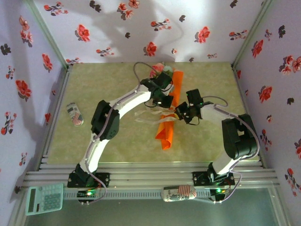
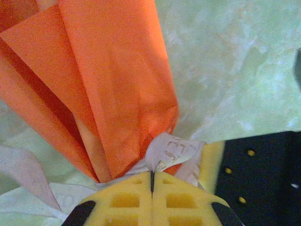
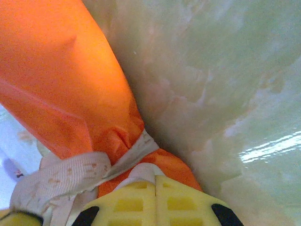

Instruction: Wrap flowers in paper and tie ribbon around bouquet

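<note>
The bouquet [image 1: 168,123] is a slim orange paper cone lying along the middle of the table, with the flowers [image 1: 160,68] showing pink and green at its far end. The whitish ribbon [image 1: 145,116] crosses the cone at its middle and trails to the left. My left gripper [image 2: 152,176] is shut, and a strip of ribbon [image 2: 175,149] comes out from between its yellow pads right against the orange paper [image 2: 108,84]. My right gripper [image 3: 154,181] is shut on the ribbon [image 3: 84,172] too, where it wraps the pinched paper [image 3: 61,70]. Both grippers meet over the cone [image 1: 171,109].
A small striped object [image 1: 74,114] lies on the table's left side. Another striped one [image 1: 178,192] rests on the front rail, and a calculator [image 1: 44,198] sits at the near left corner. Flowered walls close in the left, back and right.
</note>
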Controlling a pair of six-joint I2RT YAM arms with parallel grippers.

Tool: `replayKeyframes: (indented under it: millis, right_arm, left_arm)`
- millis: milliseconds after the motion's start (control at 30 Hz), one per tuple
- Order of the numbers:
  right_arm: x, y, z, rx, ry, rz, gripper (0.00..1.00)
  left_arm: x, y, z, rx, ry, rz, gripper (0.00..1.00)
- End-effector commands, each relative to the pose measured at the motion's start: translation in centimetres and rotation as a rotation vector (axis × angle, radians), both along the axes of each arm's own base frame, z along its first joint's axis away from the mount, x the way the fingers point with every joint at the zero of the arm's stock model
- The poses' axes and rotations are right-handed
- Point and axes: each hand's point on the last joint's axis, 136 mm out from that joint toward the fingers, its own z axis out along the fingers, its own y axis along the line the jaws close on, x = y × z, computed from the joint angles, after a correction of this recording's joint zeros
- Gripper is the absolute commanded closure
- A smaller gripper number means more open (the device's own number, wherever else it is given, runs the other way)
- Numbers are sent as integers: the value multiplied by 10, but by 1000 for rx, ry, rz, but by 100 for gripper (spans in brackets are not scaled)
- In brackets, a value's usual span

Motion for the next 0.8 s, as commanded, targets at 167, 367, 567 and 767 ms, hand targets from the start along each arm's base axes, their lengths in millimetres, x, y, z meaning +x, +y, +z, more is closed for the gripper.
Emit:
replayKeyframes:
  millis: [167,367,567,767]
  right_arm:
    - [15,8,7,150,-43,-124,100]
    - [17,10,10,223,-63,-187,100]
    - [16,8,18,279,-91,-240,100]
    - [20,9,21,314,-104,-264,100]
  left_arm:
    - [-8,-10,27,-186,97,30,100]
    - [-14,-10,20,-208,162,45,100]
    - [-17,-11,17,-223,202,54,100]
    - [-20,-8,14,-222,222,60,100]
